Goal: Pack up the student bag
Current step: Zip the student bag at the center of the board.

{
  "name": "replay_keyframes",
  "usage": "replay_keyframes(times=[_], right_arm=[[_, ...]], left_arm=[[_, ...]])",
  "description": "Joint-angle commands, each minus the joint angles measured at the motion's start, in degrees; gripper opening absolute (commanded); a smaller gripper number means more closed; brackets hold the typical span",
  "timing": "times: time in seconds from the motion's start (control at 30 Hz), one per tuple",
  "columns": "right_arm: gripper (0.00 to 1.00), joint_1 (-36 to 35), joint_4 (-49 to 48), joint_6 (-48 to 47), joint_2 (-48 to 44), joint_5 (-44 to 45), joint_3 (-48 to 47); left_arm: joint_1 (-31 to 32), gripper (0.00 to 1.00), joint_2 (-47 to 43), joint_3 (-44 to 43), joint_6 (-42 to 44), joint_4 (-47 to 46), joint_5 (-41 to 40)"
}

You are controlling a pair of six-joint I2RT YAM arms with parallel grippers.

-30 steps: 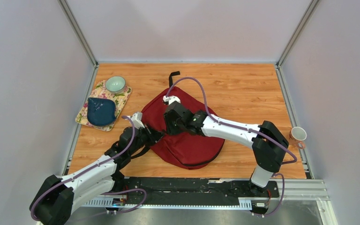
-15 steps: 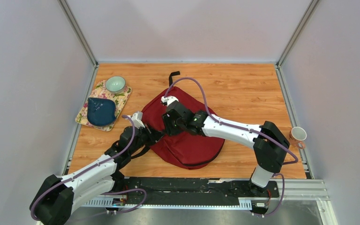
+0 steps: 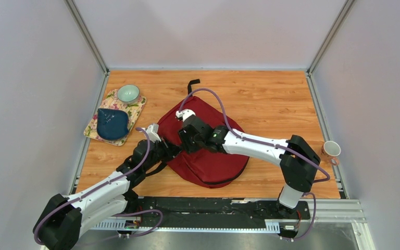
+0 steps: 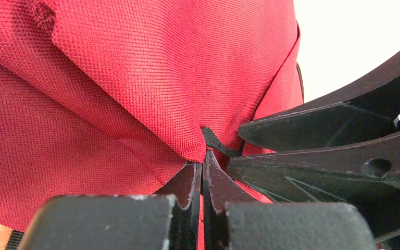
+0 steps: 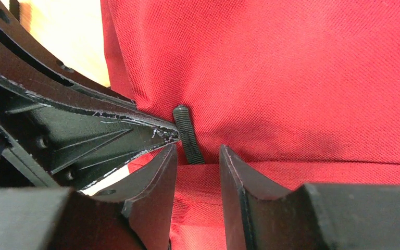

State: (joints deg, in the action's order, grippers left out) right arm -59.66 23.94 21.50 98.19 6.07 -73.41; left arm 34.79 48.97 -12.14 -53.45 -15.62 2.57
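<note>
The student bag [image 3: 208, 156] is a dark red backpack lying flat in the middle of the table. My left gripper [image 3: 173, 151] is at the bag's left edge, and in the left wrist view it [image 4: 203, 157] is shut on a fold of the bag's red fabric [image 4: 135, 94]. My right gripper [image 3: 183, 141] hovers right beside it over the bag. In the right wrist view this gripper [image 5: 198, 152] is open. A short black zipper pull [image 5: 186, 134] hangs just beyond its fingertips, against the cloth.
A dark blue pouch [image 3: 112, 124] and a pale green bowl [image 3: 128, 94] sit on a floral mat [image 3: 137, 108] at the left. A cup [image 3: 331, 150] stands at the right table edge. The bag's black top loop [image 3: 192, 83] lies toward the back.
My right gripper has slid a little left and nearer, closing in on the left gripper, and its jaws have spread slightly. The left gripper keeps its hold and has not moved.
</note>
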Motion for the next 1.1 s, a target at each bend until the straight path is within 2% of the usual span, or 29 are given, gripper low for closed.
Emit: replay_keyframes(times=[0.0,0.27,0.57,0.67,0.7,0.9,1.07], right_arm=[[0.39,-1.51,-0.04,-2.33,0.86,4.56,-1.91],[0.34,-2.66,1.1,-2.08,3.41,8.96,-2.88],[0.15,-2.66,1.81,-1.9,6.57,10.64,-6.13],[0.06,-2.66,1.63,-1.81,6.49,10.63,-5.96],[0.0,-2.66,1.54,-1.9,6.49,10.63,-5.87],[0.0,-2.48,0.49,-2.42,4.82,11.86,-4.29],[0.0,0.41,-0.12,-1.46,3.76,10.9,-3.76]], left_arm=[[0.37,0.0,0.16,-3.06,1.07,-1.52,2.26],[0.37,0.0,0.34,-3.15,0.8,-1.7,2.79],[0.37,0.0,0.07,-2.71,0.8,-1.35,2.79],[0.37,0.0,-0.01,-2.62,0.8,-1.35,2.88],[0.37,0.0,0.07,-2.54,0.8,-1.35,2.79],[0.37,0.0,-0.1,-1.75,0.8,-1.17,3.06],[0.37,0.0,-1.68,-0.87,2.03,1.81,2.53]])
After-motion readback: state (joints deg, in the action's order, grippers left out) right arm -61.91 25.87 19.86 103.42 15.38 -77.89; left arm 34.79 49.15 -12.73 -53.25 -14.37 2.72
